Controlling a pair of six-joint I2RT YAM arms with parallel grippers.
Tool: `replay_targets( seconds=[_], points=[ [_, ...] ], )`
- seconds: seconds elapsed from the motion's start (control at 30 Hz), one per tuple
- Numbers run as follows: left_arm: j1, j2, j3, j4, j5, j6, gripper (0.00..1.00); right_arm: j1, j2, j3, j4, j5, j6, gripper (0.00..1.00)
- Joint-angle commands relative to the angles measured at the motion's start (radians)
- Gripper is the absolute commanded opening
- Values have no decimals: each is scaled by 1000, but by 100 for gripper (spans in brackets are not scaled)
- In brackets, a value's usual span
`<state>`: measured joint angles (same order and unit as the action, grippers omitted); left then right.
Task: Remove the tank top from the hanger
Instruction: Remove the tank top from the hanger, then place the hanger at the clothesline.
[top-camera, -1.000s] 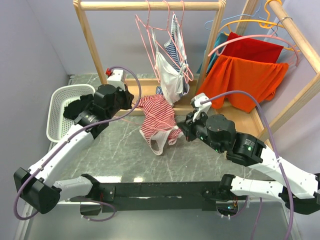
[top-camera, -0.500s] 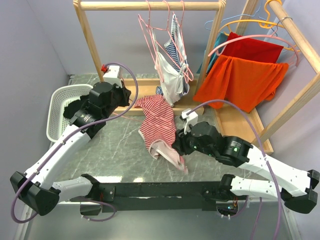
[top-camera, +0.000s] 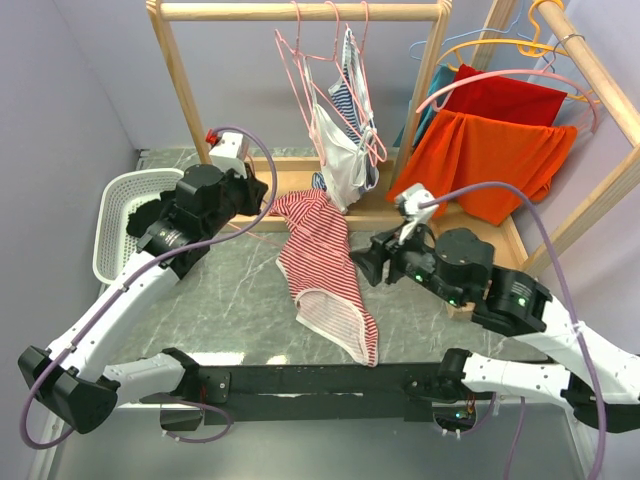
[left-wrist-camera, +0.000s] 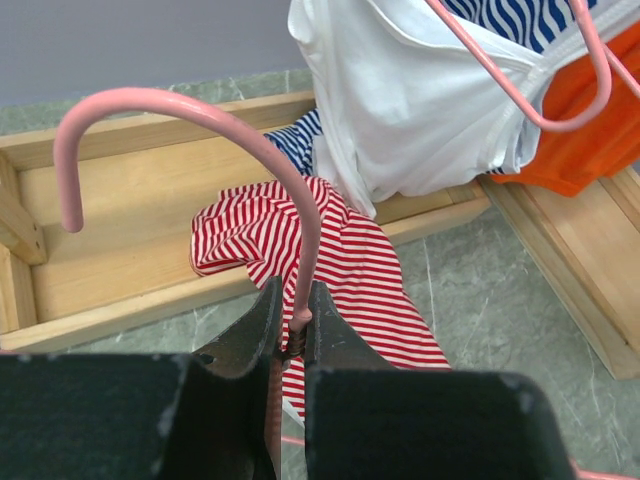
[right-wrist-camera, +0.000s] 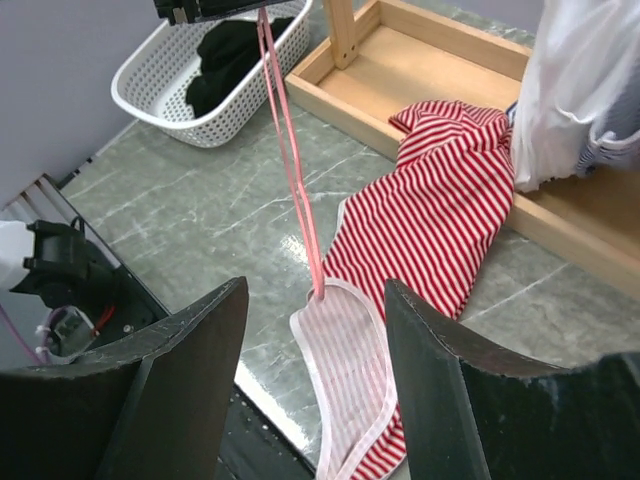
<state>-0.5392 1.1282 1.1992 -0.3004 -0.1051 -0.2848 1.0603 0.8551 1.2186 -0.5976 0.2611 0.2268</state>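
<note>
The red-and-white striped tank top (top-camera: 320, 262) lies stretched over the table, from the wooden rack base down to the near edge. My left gripper (top-camera: 248, 200) (left-wrist-camera: 293, 292) is shut on the twisted neck of the pink wire hanger (left-wrist-camera: 205, 108), whose hook curls up to the left. In the right wrist view the hanger's wires (right-wrist-camera: 288, 170) run down to the tank top's white-edged opening (right-wrist-camera: 345, 350) and meet the fabric there. My right gripper (top-camera: 366, 264) (right-wrist-camera: 315, 300) hangs above that opening, open, with nothing between its fingers.
A white basket (top-camera: 112, 200) with a black garment stands at the left. The wooden rack (top-camera: 300, 12) carries pink hangers with white and blue-striped garments (top-camera: 340, 150). A second rack at the right holds orange and red clothes (top-camera: 490, 165). The rack's wooden base (top-camera: 290, 180) lies behind the tank top.
My right gripper pulled the tank top toward the near edge, then opened, let it go and drew back to the right. The garment now lies longer and flatter. My left gripper keeps its grip.
</note>
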Motion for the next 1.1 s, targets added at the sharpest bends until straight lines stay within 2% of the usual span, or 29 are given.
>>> replay_targets(
  seconds=[0.0,0.1,0.27,0.47,0.53,0.57,0.67,0.77,0.8,0.83,0.87,0.97,1.03,1.07],
  points=[
    [-2,-34,14,41,74,22,1,1,58,-28,117,-57,-64,65],
    [-2,-51,2,56,116,27,1,-2,84,-42,163,-106,-83,68],
    [-2,-77,-26,87,185,36,1,-14,140,-16,145,-167,-99,68],
    [-2,-97,-35,112,245,41,1,-19,163,-24,153,-235,-99,62],
    [-2,-99,-38,118,265,38,1,-19,177,-19,148,-241,-90,54],
    [-2,-99,-38,119,268,38,1,-20,180,-21,153,-250,-87,38],
    [-2,-97,-43,122,269,35,1,-20,171,-31,176,-284,-78,12],
    [-2,-104,-50,133,251,27,1,-19,183,-21,162,-312,-76,0],
    [-2,-105,-49,132,243,24,4,-19,191,-10,159,-297,-72,0],
    [-2,-105,-50,129,219,22,7,-20,193,-5,154,-281,-63,0],
    [-2,-105,-49,127,199,19,27,-20,200,1,148,-263,-54,0],
    [-2,-110,-43,103,73,-1,99,-19,208,33,134,-166,-27,0],
    [-2,-122,-47,89,-16,-23,99,-20,220,55,137,-96,-8,0],
    [-2,-143,-55,89,-124,-34,99,-20,226,64,140,-73,-3,0]
  ],
)
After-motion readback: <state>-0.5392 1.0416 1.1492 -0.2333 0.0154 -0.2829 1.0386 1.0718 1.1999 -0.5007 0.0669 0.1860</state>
